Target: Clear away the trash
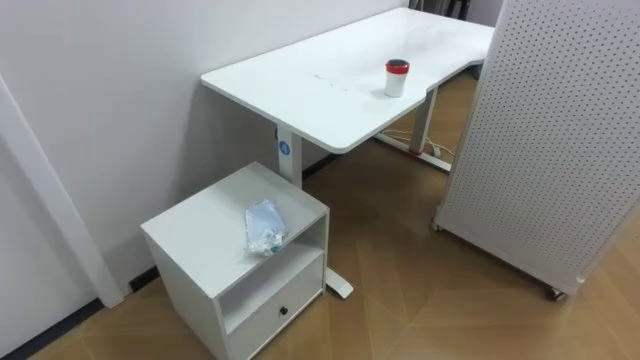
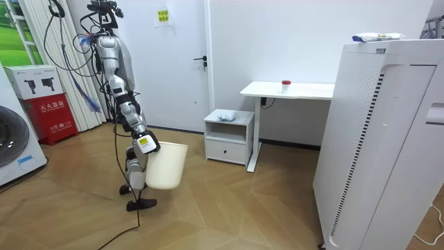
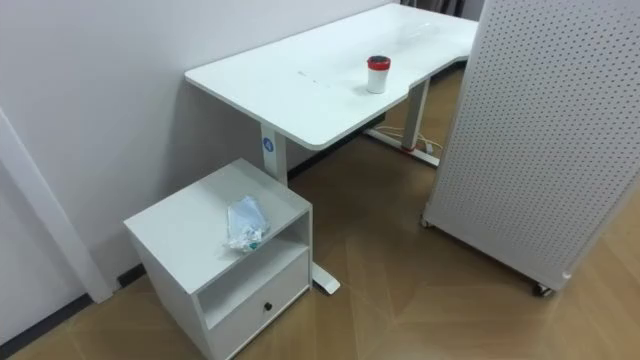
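Note:
A crumpled clear plastic wrapper (image 1: 265,226) lies on top of a low white cabinet (image 1: 200,235) beside the desk leg. A white cup with a red lid (image 1: 397,78) stands on the white desk (image 1: 300,90). In the room view I stand on the wooden floor a few steps from the cabinet (image 2: 229,135), facing it. A white bin (image 2: 166,165) hangs at my side by my right hand (image 2: 143,144), clear of the floor. The wrapper (image 2: 226,116) and the cup (image 2: 285,83) are small there.
A tall white perforated unit on castors (image 1: 540,140) stands right of the desk, with wooden floor between it and the cabinet. The cabinet has an open shelf and a drawer (image 1: 280,312). A washing machine (image 2: 17,149) and a red box (image 2: 52,114) are behind me.

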Tool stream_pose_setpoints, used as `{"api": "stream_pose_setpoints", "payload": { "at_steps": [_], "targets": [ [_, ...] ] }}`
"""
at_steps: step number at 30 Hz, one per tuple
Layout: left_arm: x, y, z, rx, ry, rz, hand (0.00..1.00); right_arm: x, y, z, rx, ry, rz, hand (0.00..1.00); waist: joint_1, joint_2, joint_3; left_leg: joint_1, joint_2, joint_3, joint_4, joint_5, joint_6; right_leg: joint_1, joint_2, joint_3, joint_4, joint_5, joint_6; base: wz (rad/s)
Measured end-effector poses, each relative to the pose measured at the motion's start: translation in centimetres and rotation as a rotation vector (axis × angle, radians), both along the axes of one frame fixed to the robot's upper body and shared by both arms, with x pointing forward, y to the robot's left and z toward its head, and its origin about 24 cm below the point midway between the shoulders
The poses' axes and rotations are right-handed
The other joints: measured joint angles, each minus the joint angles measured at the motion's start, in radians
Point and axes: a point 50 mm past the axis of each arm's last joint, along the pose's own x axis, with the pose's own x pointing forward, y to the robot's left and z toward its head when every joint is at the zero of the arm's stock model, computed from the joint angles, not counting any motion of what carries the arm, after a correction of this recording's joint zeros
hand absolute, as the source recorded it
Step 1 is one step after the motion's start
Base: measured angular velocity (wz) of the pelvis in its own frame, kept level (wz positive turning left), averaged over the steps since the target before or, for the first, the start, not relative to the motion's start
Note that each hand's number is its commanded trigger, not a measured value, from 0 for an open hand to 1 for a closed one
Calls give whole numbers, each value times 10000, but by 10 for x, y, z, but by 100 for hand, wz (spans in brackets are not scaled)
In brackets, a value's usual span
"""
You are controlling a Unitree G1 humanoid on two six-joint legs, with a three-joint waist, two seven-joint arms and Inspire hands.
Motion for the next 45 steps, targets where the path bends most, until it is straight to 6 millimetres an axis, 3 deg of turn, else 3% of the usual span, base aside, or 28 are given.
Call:
{"api": "stream_pose_setpoints", "payload": {
  "at_steps": [17, 25, 28, 31, 33, 34, 36, 38, 39, 40, 41, 42, 43, 45],
  "targets": [
    [-1, 3, 1, -113, -371, 1244, 0, 5, 1, 0, 76, 57, 74, 100, -14, -55, 5, 7, -1, 65, 13, 0, 0, 23, -3, 55, 0, 0, 0, -2],
    [-5, 6, 1, 124, -284, 1441, 0, 5, 1, -1, 157, 73, 101, 100, -12, -245, 4, -389, 21, 25, 416, -2, 0, -204, -49, -233, 247, -16, -14, 7],
    [-9, 8, 1, 161, -122, 1567, 0, 6, 2, -1, 239, 71, 98, 100, 9, -410, 94, -763, -8, 74, 1421, -26, 6, -386, -221, -226, 914, -347, -78, 3],
    [-12, 7, 1, 123, -13, 1586, 0, 11, 0, 1, 172, -64, 115, 100, 9, -427, 102, -1798, 63, 61, 3590, -434, -2, -872, -324, -210, 1818, -1009, -158, 2],
    [-13, 6, 1, 94, 0, 1612, 0, 12, -6, 3, 33, -139, 95, 100, -2, -369, 94, -2529, 206, -65, 5088, -391, 1, -835, -244, -185, 2141, -1248, -247, 12],
    [-13, 6, 1, 92, -14, 1603, 0, 11, -7, 3, 9, -131, 93, 100, -19, -365, 102, -2684, 173, -161, 5322, -417, 35, -790, -250, -146, 2186, -1297, -264, 24],
    [-12, 5, 0, 78, 27, 1405, 0, 8, -11, 3, -130, -34, -163, 100, -30, -335, 104, -3619, -80, -102, 4863, -548, 169, -764, -452, -122, 2299, -1547, -317, 17],
    [-20, 4, 1, 153, 199, 1417, 0, 6, -12, 3, -191, 91, -345, 100, 67, -387, 89, -4420, -383, 37, 3921, -294, 94, -643, -658, -30, 2236, -1651, -187, -17],
    [-26, 4, 1, 214, 329, 1482, 0, 2, -15, 4, -270, 193, -488, 100, 191, -326, 93, -4761, -482, 44, 3084, 464, 200, -500, -779, -8, 2228, -1759, -98, -32],
    [-29, 4, 1, 262, 392, 1507, 0, 0, -15, 4, -285, 256, -536, 100, 283, -289, 100, -4863, -532, 10, 2856, 878, 219, -428, -844, 74, 2224, -1821, -39, -41],
    [-33, 4, 2, 296, 474, 1535, 0, -2, -15, 3, -299, 315, -541, 100, 278, -304, 83, -4875, -592, 18, 2652, 1395, 348, -310, -928, 201, 2191, -1932, 148, -25],
    [-31, 4, 1, 279, 382, 1566, 0, -5, -15, 3, -305, 356, -564, 100, 228, -352, 18, -4864, -720, 53, 2689, 1576, 611, -292, -1009, 245, 2117, -2000, 362, -19],
    [-28, 4, 1, 271, 283, 1568, 0, -7, -15, 3, -308, 415, -577, 100, 240, -376, -72, -4859, -737, 181, 2741, 1563, 694, -279, -1061, 283, 2065, -2004, 427, -26],
    [-20, 5, 1, 263, -77, 1651, 0, 2, -16, 4, -406, 232, -264, 100, 226, -500, -28, -4866, -764, 556, 3250, 1147, 891, -238, -1286, 401, 2055, -2023, 537, -39]
  ]
}}
